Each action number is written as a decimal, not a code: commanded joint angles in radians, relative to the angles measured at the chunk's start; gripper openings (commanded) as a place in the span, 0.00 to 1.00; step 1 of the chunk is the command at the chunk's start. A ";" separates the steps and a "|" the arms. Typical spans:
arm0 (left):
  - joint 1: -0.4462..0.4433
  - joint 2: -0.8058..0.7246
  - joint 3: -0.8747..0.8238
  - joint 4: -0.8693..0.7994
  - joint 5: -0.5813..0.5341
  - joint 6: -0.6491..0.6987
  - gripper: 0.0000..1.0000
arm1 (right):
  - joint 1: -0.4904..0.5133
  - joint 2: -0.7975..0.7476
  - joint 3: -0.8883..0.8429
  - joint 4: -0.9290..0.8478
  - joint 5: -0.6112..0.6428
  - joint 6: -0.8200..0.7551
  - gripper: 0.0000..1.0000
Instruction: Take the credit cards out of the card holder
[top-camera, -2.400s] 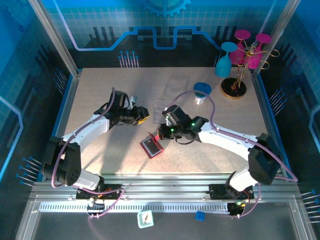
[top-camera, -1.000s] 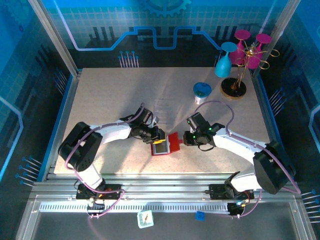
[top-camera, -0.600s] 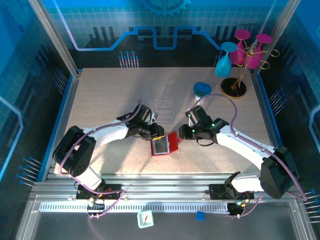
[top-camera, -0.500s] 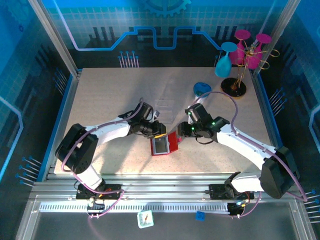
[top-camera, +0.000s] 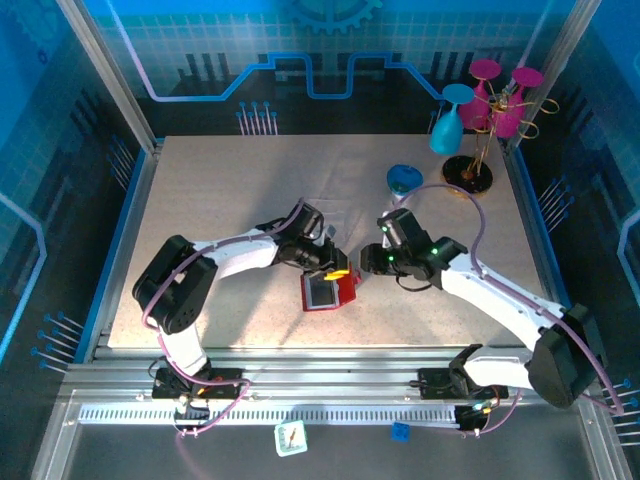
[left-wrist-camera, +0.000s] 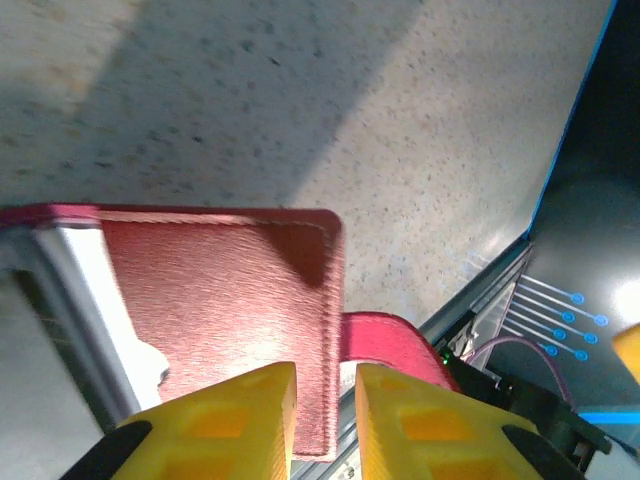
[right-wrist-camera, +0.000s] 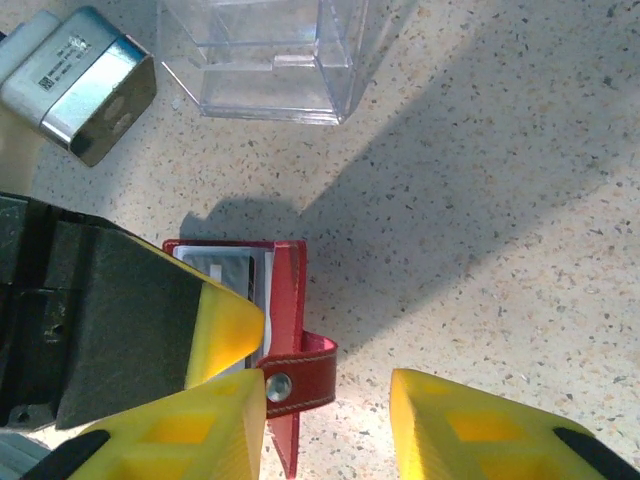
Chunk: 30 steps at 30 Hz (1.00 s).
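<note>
Right wrist view: the card holder (right-wrist-camera: 290, 290) lies open on the table (right-wrist-camera: 480, 200) near the clear box (right-wrist-camera: 270, 60), a pale card (right-wrist-camera: 222, 268) in its pocket. The right gripper (right-wrist-camera: 325, 400) is part open and empty. The left gripper (left-wrist-camera: 327, 380) is part open and grips nothing, its tips over the holder. Print on the grey block (right-wrist-camera: 85, 80) is too small to read.

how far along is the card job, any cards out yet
Done: the card holder lies open on the table. In hand: the left pincer sits at its edge, grip unclear; the right pincer is open beside the closing tab. To do: a pale card sits in its pocket, so pulling cards remains.
</note>
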 joint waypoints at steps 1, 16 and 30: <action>-0.045 0.006 -0.015 0.035 -0.014 -0.006 0.24 | -0.008 -0.020 -0.083 0.114 -0.025 -0.037 0.38; -0.110 -0.011 -0.179 0.259 -0.136 -0.089 0.21 | -0.016 -0.050 -0.081 0.135 -0.156 -0.036 0.38; -0.136 -0.003 -0.253 0.318 -0.131 -0.104 0.17 | -0.022 0.090 -0.004 0.104 -0.287 -0.009 0.33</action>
